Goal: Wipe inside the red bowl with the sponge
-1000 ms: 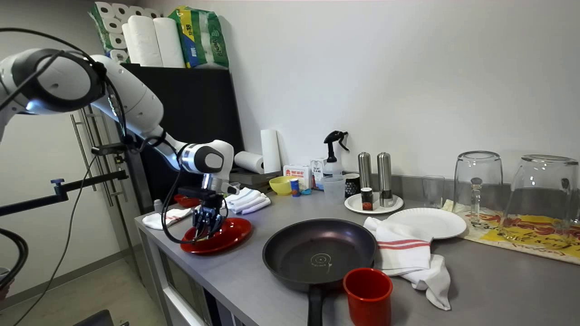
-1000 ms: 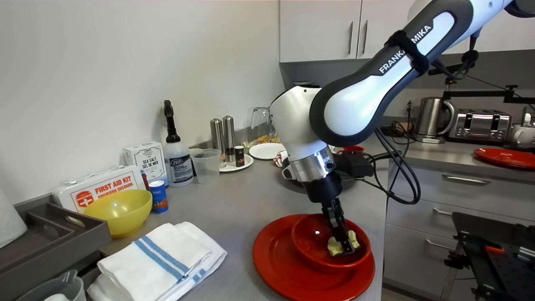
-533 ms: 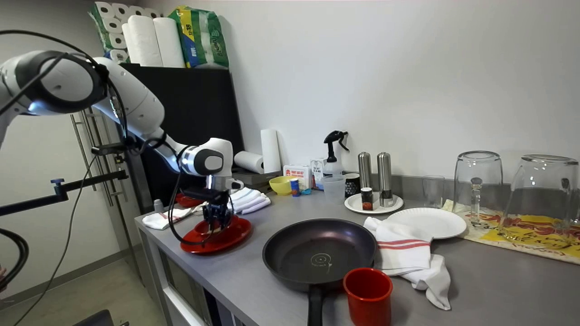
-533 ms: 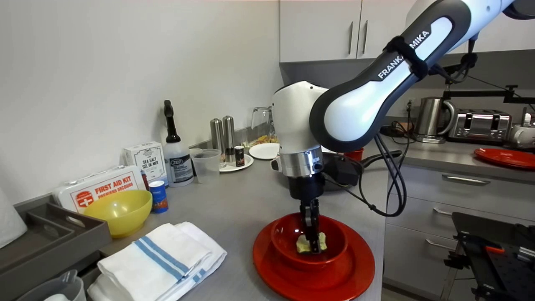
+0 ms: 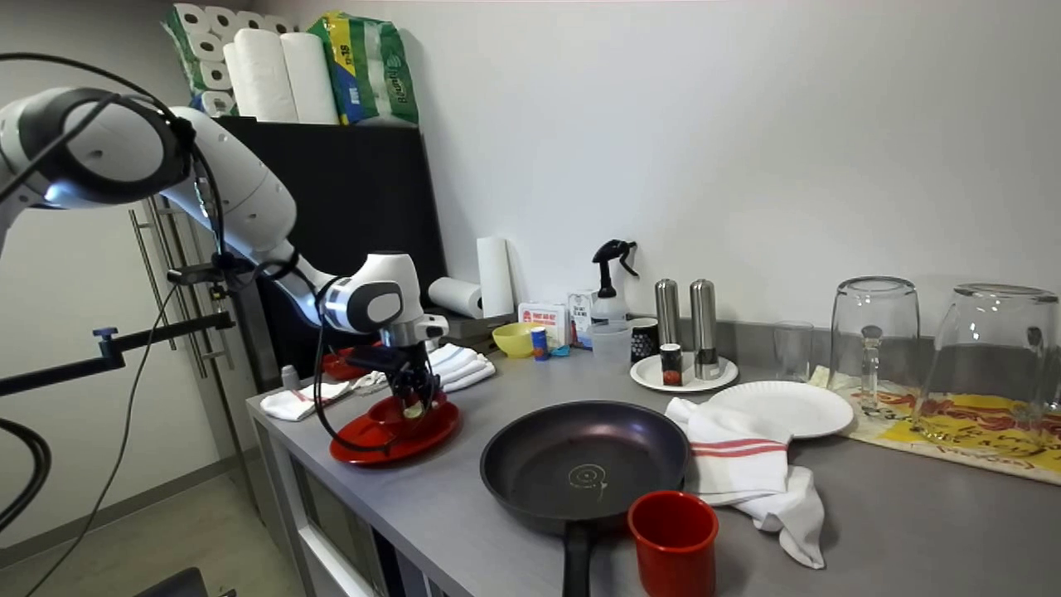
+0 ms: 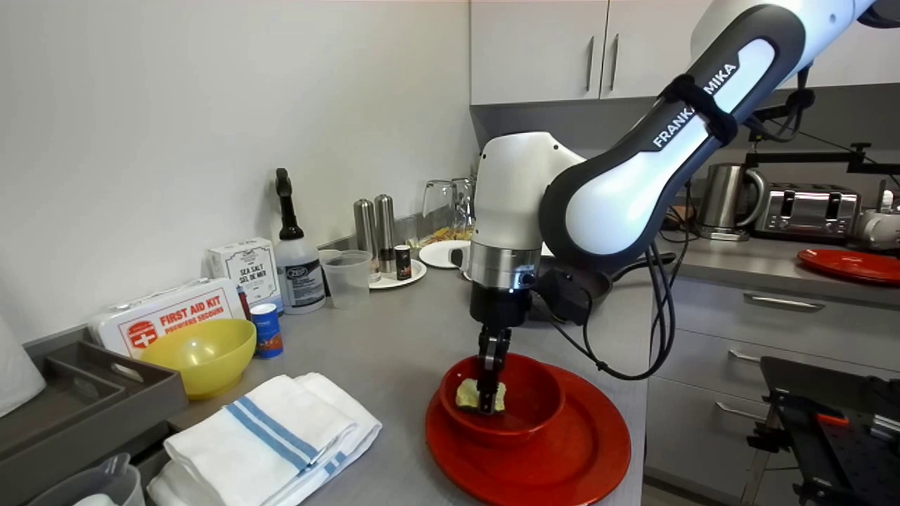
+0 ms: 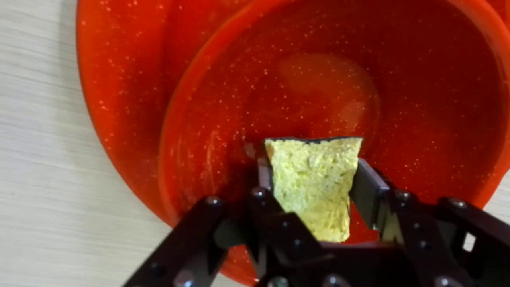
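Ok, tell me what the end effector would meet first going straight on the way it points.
Most likely the inside of the red bowl: the end effector, gripping the sponge, points down into it. Whether the sponge touches that surface now, I can't tell.

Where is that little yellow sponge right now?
In an exterior view, the sponge is held between the jaws, inside the left part of the red bowl, which rests on the red plate.

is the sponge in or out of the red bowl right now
In: the wrist view shows the tool gripping the sponge inside the red bowl.
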Controlling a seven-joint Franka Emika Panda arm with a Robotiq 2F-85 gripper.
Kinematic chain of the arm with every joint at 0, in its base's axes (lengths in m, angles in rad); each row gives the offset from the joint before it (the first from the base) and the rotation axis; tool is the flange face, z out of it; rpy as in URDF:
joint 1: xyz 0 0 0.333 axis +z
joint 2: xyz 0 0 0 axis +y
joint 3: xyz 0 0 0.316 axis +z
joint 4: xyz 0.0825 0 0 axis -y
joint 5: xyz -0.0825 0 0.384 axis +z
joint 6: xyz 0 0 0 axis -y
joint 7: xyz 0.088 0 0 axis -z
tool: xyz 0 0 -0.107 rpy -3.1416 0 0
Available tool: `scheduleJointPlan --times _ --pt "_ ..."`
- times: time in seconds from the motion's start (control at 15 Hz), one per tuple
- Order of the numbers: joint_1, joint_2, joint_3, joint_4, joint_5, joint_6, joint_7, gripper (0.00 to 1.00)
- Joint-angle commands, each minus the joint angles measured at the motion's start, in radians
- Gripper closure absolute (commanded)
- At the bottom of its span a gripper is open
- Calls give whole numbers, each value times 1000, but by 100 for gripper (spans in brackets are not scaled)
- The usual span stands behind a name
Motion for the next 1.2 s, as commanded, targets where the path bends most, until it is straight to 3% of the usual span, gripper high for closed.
scheduleJointPlan --times 0.0,0.4,0.73,1.13 --pt "-11 -75 6 -105 16 122 -1 75" --pt "-39 -169 26 -231 51 258 -18 75" --pt "-32 -206 6 -290 14 288 -7 75" --pt "55 -196 -130 -359 -313 409 39 75"
